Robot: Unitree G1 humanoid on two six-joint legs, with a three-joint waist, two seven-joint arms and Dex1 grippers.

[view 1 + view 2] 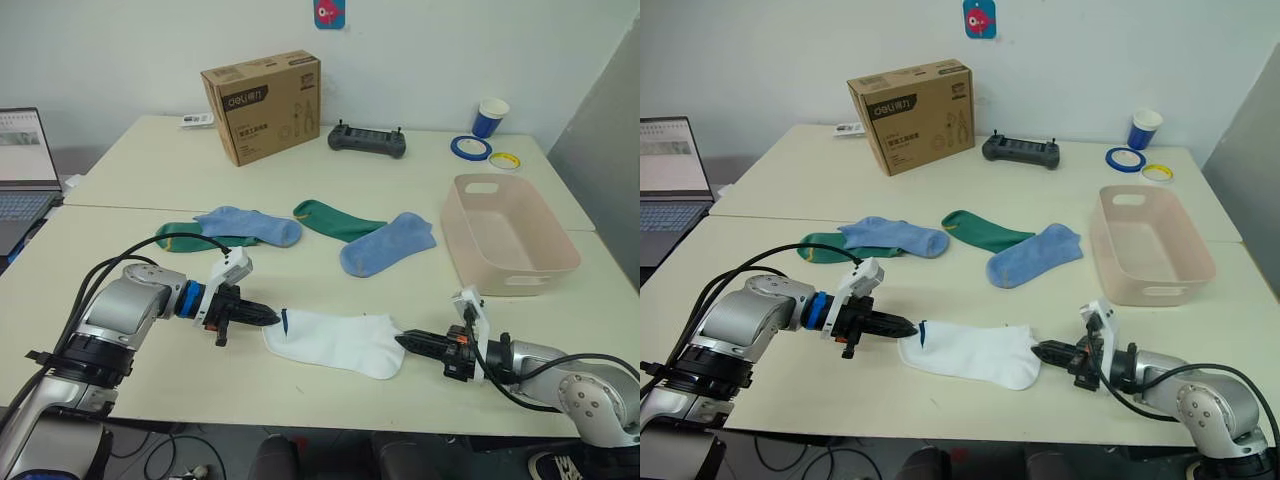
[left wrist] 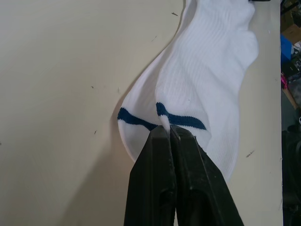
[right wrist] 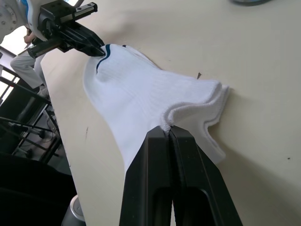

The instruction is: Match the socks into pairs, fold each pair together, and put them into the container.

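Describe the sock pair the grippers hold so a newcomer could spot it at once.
Start at the pink basin on the robot's right, then come to the table's near edge. The white socks lie stacked there, stretched between the left gripper and right gripper. They are the only white ones; the blue and green socks lie farther back.

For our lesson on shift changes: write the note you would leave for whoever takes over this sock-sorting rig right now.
Left claw: shut on the white socks at the blue-striped end.
Right claw: shut on their other end.
The white socks lie stacked at the near table edge. Two blue socks and two green socks lie loose mid-table. The pink container holds no socks.
Done: white pair matched.
Left: fold it, bin it, then pair the rest.
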